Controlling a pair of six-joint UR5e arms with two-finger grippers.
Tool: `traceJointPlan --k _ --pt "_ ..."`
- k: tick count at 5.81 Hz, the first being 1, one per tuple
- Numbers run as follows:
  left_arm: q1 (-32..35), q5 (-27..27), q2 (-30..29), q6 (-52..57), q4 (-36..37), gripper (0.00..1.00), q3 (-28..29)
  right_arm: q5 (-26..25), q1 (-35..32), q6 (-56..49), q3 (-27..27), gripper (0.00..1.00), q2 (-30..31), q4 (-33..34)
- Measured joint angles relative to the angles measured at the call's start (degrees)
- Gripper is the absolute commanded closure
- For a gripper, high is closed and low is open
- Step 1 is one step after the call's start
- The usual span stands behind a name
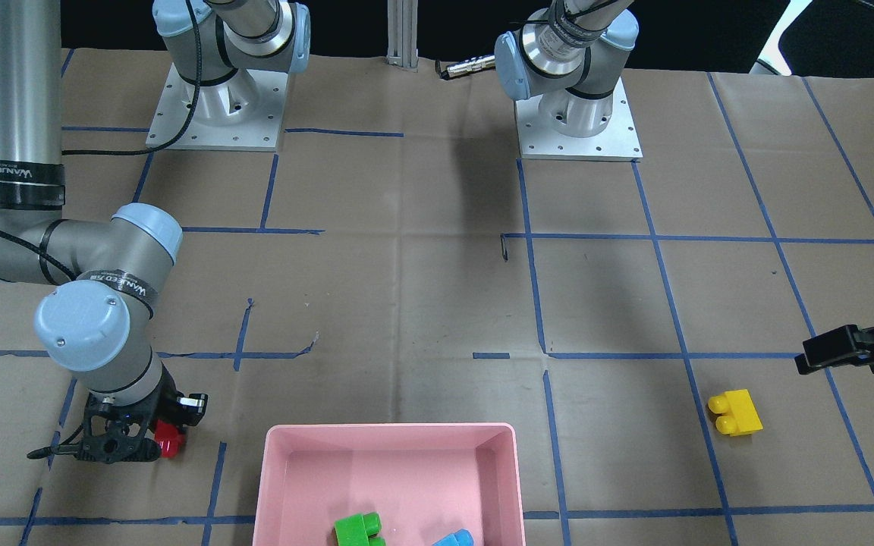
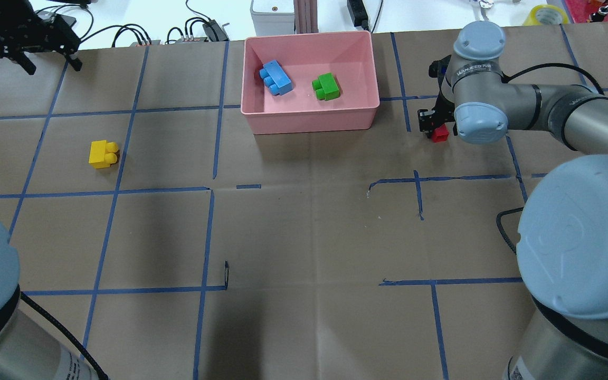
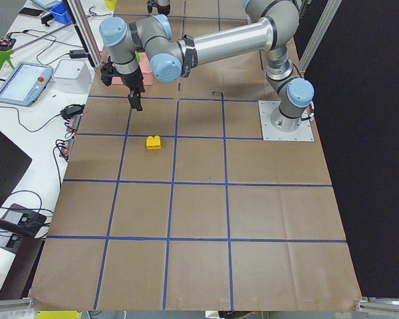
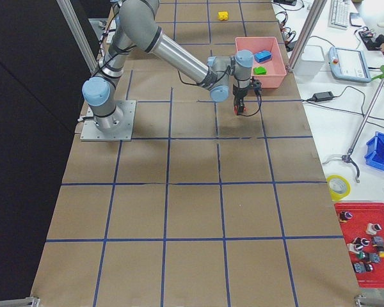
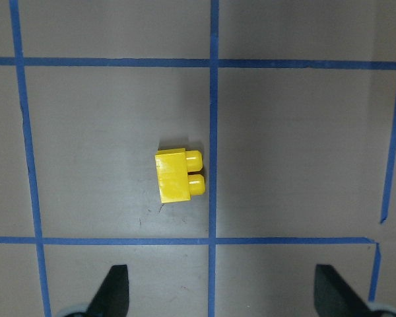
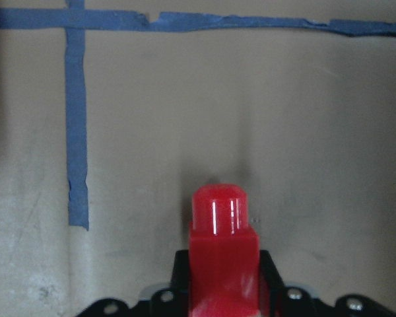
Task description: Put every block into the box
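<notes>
The pink box (image 2: 309, 124) stands at the table's far middle and holds the light blue block (image 2: 275, 77) and the green block (image 2: 326, 87). The yellow block (image 2: 103, 154) lies on the table at the left, studs sideways. My left gripper (image 2: 53, 64) hangs open and empty beyond it; in the left wrist view the block (image 5: 178, 175) lies ahead of the spread fingertips (image 5: 115, 284). My right gripper (image 2: 438, 132) is shut on the red block (image 6: 223, 257), low over the table just right of the box.
Blue tape lines grid the brown paper table cover (image 2: 304, 227). Both arm bases (image 1: 578, 114) stand on plates at the robot's side. Cables and devices (image 2: 198, 29) lie past the far edge behind the box.
</notes>
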State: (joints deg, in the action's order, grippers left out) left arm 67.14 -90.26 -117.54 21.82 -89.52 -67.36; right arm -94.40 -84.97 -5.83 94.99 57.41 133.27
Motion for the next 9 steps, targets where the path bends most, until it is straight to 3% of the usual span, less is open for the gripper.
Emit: traceJointPlan --k 3,4,6,7,8,9 --pt "-0.9 -0.05 -1.06 0.05 25.97 0.01 -18.54 0.27 0.01 -3.56 -2.83 0.95 3.87 -1.01" --pt "-0.93 -0.02 -2.05 -0.73 30.6 0.01 -21.78 2.71 -0.05 -9.58 -6.42 0.95 5.86 -3.2" --pt "-0.96 0.09 -5.01 -2.76 34.28 0.01 -23.17 20.2 -2.15 -17.06 -14.4 0.95 5.69 -7.65" --pt "-0.96 0.15 -6.07 -3.1 35.04 0.01 -23.22 25.81 -4.88 -17.8 -18.59 0.95 2.2 -4.82" --pt "-0.96 0.19 -6.94 -3.22 35.63 0.07 -23.28 27.59 -7.93 -17.92 -24.23 0.94 -2.91 -1.06" --pt "-0.96 0.23 -7.41 -3.26 36.12 0.29 -23.47 27.81 -10.9 -17.69 -30.54 0.88 -8.08 0.56"
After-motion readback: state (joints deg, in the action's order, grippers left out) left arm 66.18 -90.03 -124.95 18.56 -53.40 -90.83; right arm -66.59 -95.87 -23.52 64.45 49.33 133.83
